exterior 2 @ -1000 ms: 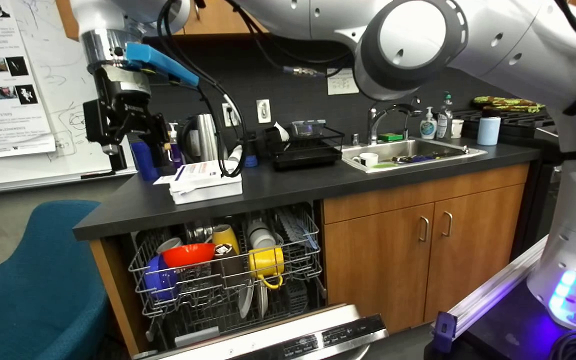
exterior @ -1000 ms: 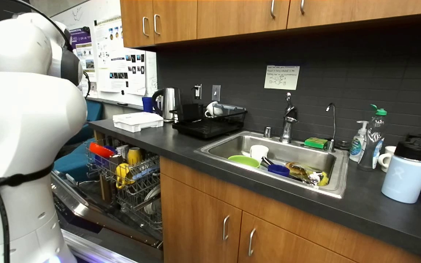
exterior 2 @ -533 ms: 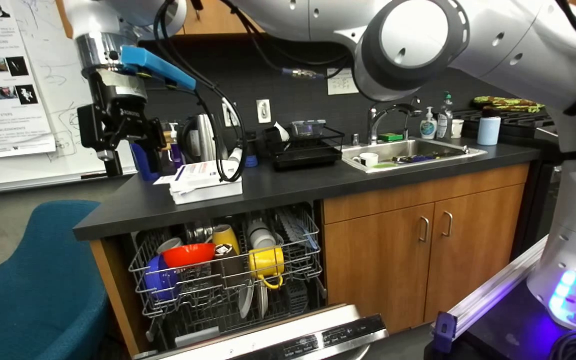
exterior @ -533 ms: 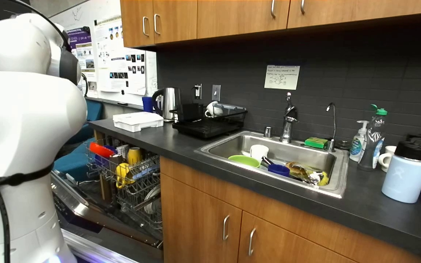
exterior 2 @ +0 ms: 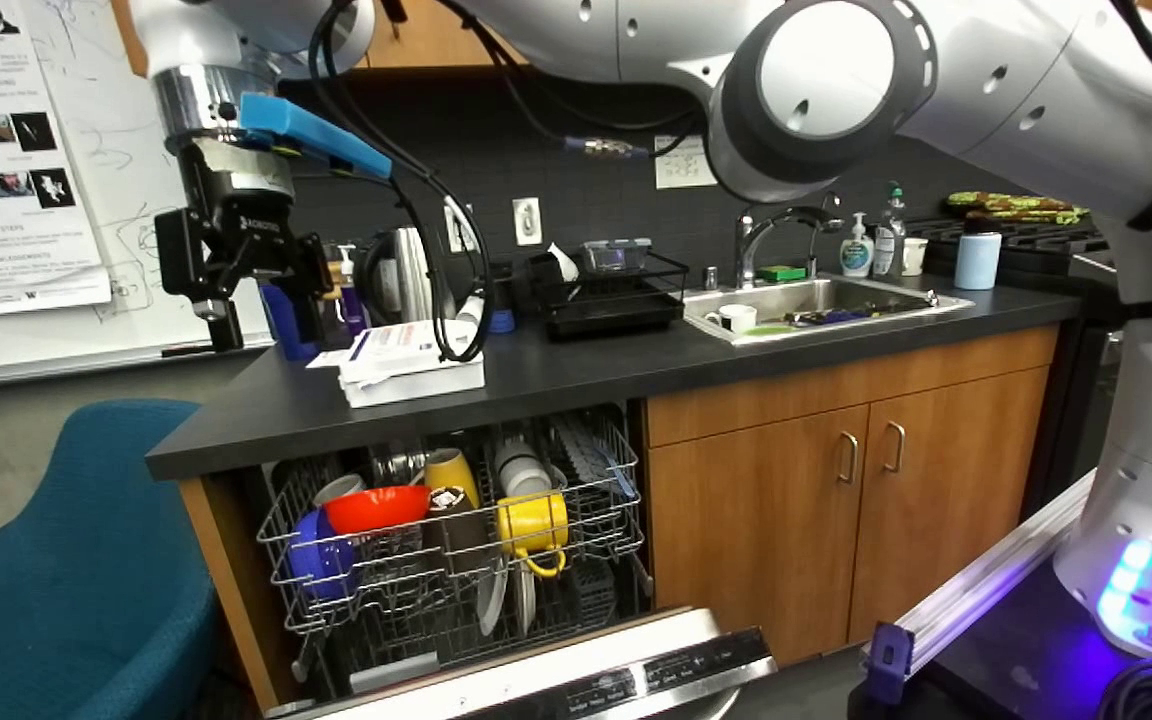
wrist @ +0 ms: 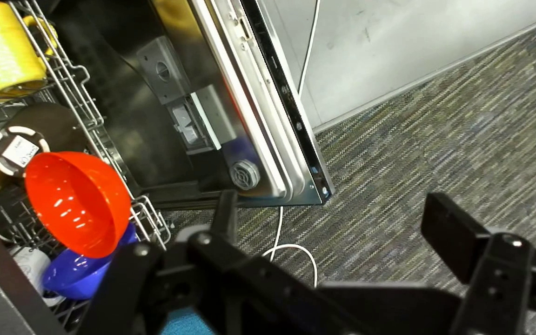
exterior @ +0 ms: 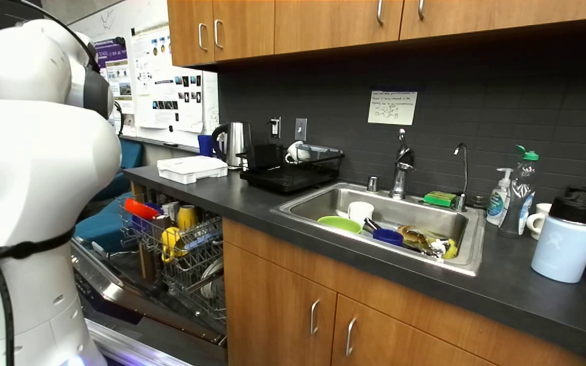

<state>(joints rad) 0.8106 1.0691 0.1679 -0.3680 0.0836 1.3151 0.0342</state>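
My black gripper (wrist: 331, 205) stands open, its fingers wide apart with only carpet and a white cable seen between them. In an exterior view the gripper (exterior 2: 268, 330) hangs fingers-down in the air at the counter's left end, in front of the whiteboard. Below it is the pulled-out upper dishwasher rack (exterior 2: 386, 590). This holds a red bowl (wrist: 82, 200), a blue bowl (wrist: 79, 274) partly under it, a yellow mug (wrist: 5, 51) and a dark brown cup (exterior 2: 456, 530). The lowered dishwasher door (wrist: 165, 139) lies ahead of the fingers in the wrist view. Nothing is touched.
A white box (exterior 2: 411, 370) with papers sits on the counter (exterior 2: 576, 355), near a kettle (exterior 2: 414, 275) and a black dish rack (exterior 2: 606, 310). A teal chair (exterior 2: 86, 560) stands left of the counter. The sink (exterior: 450, 223) contains several dishes.
My gripper has shifted slightly left and down in an exterior view, mostly during the earlier half second, and has hardly moved since. It stays open; the dishes have not moved.
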